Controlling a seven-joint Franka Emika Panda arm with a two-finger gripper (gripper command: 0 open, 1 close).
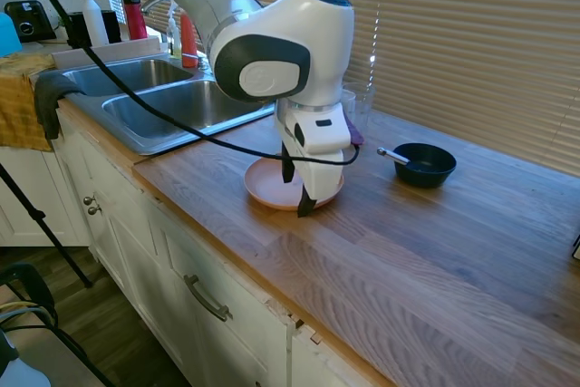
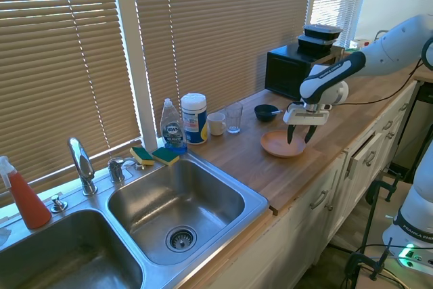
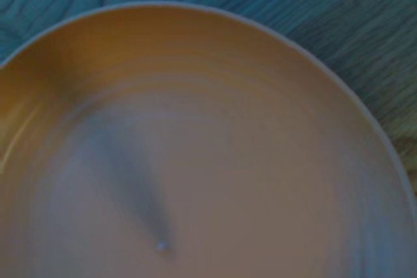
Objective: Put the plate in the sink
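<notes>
Pincer (image 1: pixel 298 188) open w/ nothing held, fingers straddling near rim of plate (image 1: pixel 272 180).
Plate lies flat on bench (image 1: pixel 435 260), well apart from sink (image 2: pixel 223 182); you risk thin rim slipping, plate skidding off edge.

Peach-orange plate (image 1: pixel 272 183) flat on wooden counter, near empty steel double sink (image 2: pixel 128 235)

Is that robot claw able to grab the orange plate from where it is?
Probably yes. The gripper hangs open right at the plate, fingers straddling its near rim, with nothing between them. The black bowl sits well aside.
</notes>
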